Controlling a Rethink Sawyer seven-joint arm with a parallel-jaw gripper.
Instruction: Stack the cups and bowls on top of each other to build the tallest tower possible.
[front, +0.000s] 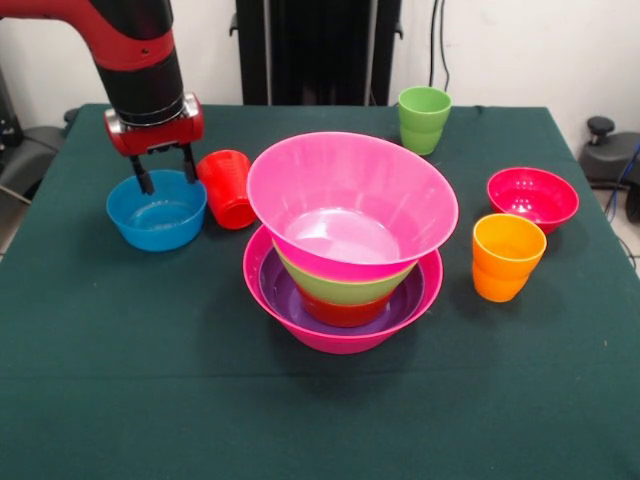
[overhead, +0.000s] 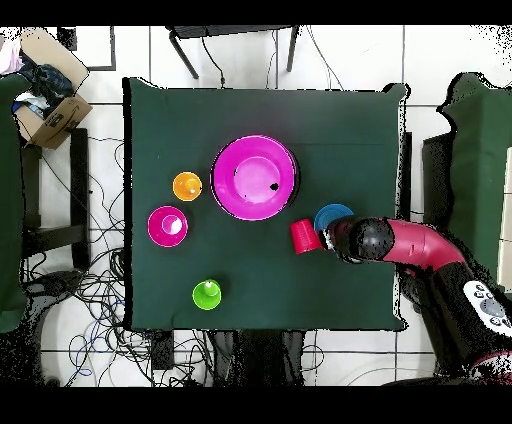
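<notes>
Right now the gripper (front: 161, 167) hangs over the far rim of the blue bowl (front: 156, 212), its two dark fingers (front: 144, 178) spread apart, holding nothing; one tip seems to dip just inside the rim. The red cup (front: 229, 188) lies tipped just beside it. From overhead the arm (overhead: 400, 243) hides the fingers. The tower (front: 345, 240) sits mid-worktop (front: 120, 380): a tilted pink bowl (front: 350, 200) on top. The orange cup (front: 507, 256), crimson bowl (front: 532, 198) and green cup (front: 424, 118) stand apart.
</notes>
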